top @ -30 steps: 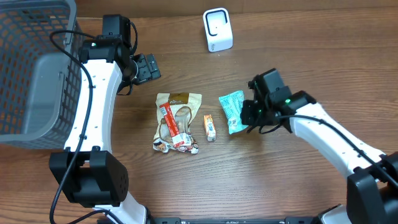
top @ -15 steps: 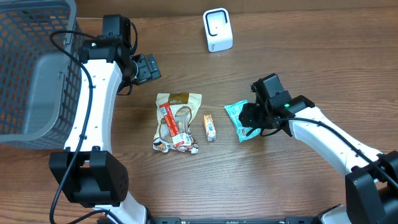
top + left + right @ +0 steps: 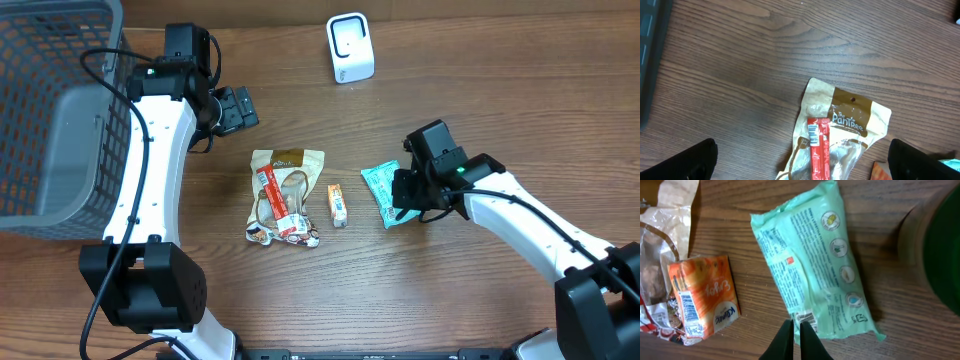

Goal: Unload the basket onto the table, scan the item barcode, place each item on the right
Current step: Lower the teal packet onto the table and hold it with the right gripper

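Observation:
A mint-green packet (image 3: 380, 190) lies flat on the wooden table, right of centre, its printed back up. In the right wrist view a small barcode shows at the near edge of the packet (image 3: 815, 265). My right gripper (image 3: 402, 203) (image 3: 792, 325) is shut, its tips pinched together on that edge beside the barcode. The white scanner (image 3: 349, 47) stands at the far middle of the table. My left gripper (image 3: 238, 108) (image 3: 802, 170) hangs wide open near the far left, holding nothing.
A beige snack pouch (image 3: 285, 195) (image 3: 840, 130) with a red stick on it lies mid-table. A small orange box (image 3: 337, 204) (image 3: 702, 297) sits between the pouch and the green packet. A grey wire basket (image 3: 50, 110) fills the far left.
The green packet has been shifted nearer and slightly right. My right gripper has stayed shut. The left arm has not moved.

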Robot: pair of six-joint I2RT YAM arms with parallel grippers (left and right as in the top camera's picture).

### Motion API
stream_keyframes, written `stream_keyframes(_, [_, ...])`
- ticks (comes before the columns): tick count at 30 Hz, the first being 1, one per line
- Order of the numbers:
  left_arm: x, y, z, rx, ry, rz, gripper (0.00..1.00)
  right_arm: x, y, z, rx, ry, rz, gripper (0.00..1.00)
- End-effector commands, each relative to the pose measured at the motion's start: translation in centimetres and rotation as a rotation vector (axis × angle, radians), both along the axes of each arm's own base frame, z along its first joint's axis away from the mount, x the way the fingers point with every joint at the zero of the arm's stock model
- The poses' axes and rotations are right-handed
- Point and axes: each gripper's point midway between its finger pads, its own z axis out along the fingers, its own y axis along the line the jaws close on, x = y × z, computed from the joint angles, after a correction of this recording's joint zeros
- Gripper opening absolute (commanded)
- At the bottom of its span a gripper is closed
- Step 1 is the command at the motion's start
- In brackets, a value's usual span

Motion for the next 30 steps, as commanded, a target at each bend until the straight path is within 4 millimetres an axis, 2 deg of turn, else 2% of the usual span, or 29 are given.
stream_keyframes(1, [0.2,0.2,1.0,0.010,-0.028,-0.017,1.00,-0.4,0.8,0.4,0.012,-0.009,0.024,0.06])
stream_keyframes(4, [0.2,0.2,1.0,0.010,-0.028,-0.017,1.00,-0.8,1.2,0.0,0.009,-0.002,0.036,0.06])
stream_keyframes(10, [0.2,0.2,1.0,0.010,-0.028,-0.017,1.00,-1.5,0.3,-3.1,-0.044,0.030,-0.062,0.05])
stream_keyframes(15, [0.2,0.2,1.0,0.010,-0.028,-0.017,1.00,-2.9,1.1,-5.3,0.004,0.103,-0.040,0.06])
stream_keyframes(20, [0.2,0.2,1.0,0.010,-0.028,-0.017,1.00,-3.7,1.0,-6.9,-0.007,0.162,-0.050,0.05])
stream_keyframes(24, [0.2,0.2,1.0,0.010,-0.028,-0.016,1.00,-3.6,2.2,-6.1,0.054,0.174,-0.030,0.04])
stream_keyframes(27, [0.2,0.2,1.0,0.010,-0.028,-0.017,1.00,-3.1,3.9,-4.6,0.131,0.166,0.019,0.04])
stream_keyframes(30, [0.2,0.2,1.0,0.010,-0.028,-0.017,1.00,-2.3,4.7,-3.2,0.156,0.145,0.039,0.04])
